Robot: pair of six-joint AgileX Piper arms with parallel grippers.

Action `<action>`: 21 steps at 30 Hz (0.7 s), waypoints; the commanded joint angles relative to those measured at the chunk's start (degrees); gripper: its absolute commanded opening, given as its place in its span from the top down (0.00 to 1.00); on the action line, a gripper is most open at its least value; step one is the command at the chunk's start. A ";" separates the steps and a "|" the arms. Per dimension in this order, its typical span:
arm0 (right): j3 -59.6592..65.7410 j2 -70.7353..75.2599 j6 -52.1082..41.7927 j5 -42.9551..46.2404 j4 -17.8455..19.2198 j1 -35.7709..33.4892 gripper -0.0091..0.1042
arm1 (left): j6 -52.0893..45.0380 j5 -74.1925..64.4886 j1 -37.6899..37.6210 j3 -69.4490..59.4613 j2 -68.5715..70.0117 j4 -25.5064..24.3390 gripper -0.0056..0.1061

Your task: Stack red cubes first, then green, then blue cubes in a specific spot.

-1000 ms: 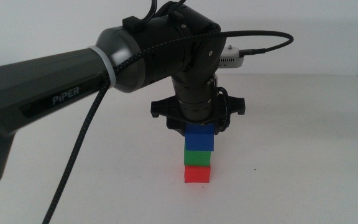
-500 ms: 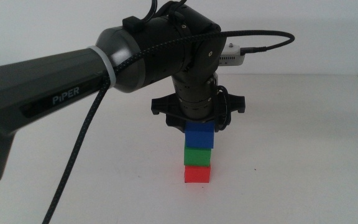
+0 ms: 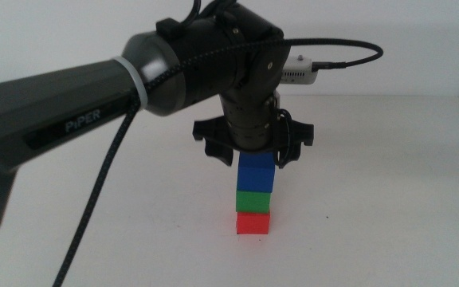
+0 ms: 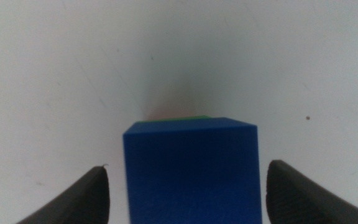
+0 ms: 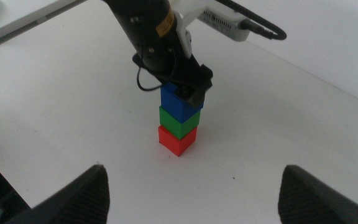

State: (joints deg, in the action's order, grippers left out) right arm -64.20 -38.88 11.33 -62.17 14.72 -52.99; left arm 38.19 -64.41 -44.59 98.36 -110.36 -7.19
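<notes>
The red cube (image 3: 253, 222) sits on the white table, the green cube (image 3: 254, 199) on it and the blue cube (image 3: 256, 173) on top, in a straight stack. My left gripper (image 3: 255, 158) hangs just above the blue cube, pointing down, jaws open on either side and apart from it. In the left wrist view the blue cube (image 4: 191, 171) fills the gap between the open jaws of the left gripper (image 4: 188, 193), with a sliver of green (image 4: 191, 117) behind. The right wrist view shows the stack (image 5: 179, 121) from afar; my right gripper (image 5: 197, 199) is open and empty, out of the middle view.
The white tabletop (image 3: 389, 207) around the stack bears only tiny dark specks (image 4: 307, 117). The left arm's thick grey link (image 3: 62, 119) and its braided cable (image 3: 102, 191) cross the left half of the middle view. The table's far edge (image 3: 389, 96) meets a white wall.
The left gripper has risen slightly off the blue cube, which stays on the stack. The cubes have not moved.
</notes>
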 commanded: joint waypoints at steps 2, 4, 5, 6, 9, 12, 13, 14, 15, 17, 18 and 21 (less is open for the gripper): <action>0.12 0.21 -0.68 0.53 0.35 -0.12 0.15 | -2.73 -3.12 0.04 2.54 3.06 -2.04 0.18; 0.12 0.21 -0.68 0.53 0.35 -0.12 0.15 | -2.85 -5.55 -0.06 3.98 5.41 -3.87 0.16; 0.12 0.21 -0.68 0.53 0.35 -0.12 0.15 | -2.85 -5.55 -0.06 4.64 6.73 -5.05 0.16; 0.12 0.21 -0.68 0.53 0.35 -0.12 0.15 | -2.85 -5.55 -0.06 5.17 8.09 -6.33 0.16; 0.12 0.21 -0.68 0.53 0.35 -0.12 0.15 | -3.84 -5.55 0.05 5.10 12.79 -7.82 0.16; 0.12 0.21 -0.68 0.53 0.35 -0.12 0.15 | -5.32 -5.55 0.74 3.31 18.97 -7.75 0.16; 0.12 0.21 -0.68 0.53 0.35 -0.12 0.15 | -6.78 -5.55 0.72 1.06 24.08 -8.72 0.15; 0.12 0.21 -0.68 0.53 0.35 -0.12 0.15 | -8.31 -5.55 0.72 -0.22 26.53 -10.31 0.14; 0.12 0.21 -0.68 0.53 0.35 -0.12 0.15 | -10.24 -5.55 0.72 -1.30 28.52 -12.05 0.13; 0.12 0.21 -0.68 0.53 0.35 -0.12 0.15 | -11.87 -5.55 1.77 -4.30 33.41 -13.89 0.13; 0.12 0.21 -0.68 0.53 0.35 -0.12 0.15 | -12.61 -5.55 3.02 -5.62 35.47 -13.86 0.13; 0.12 0.21 -0.68 0.53 0.35 -0.12 0.15 | -16.82 -5.55 7.79 -10.19 43.11 -13.01 0.13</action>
State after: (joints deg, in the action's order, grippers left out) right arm -64.20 -38.88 11.33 -62.17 14.72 -52.99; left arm 23.44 -69.67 -38.65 90.09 -70.80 -19.78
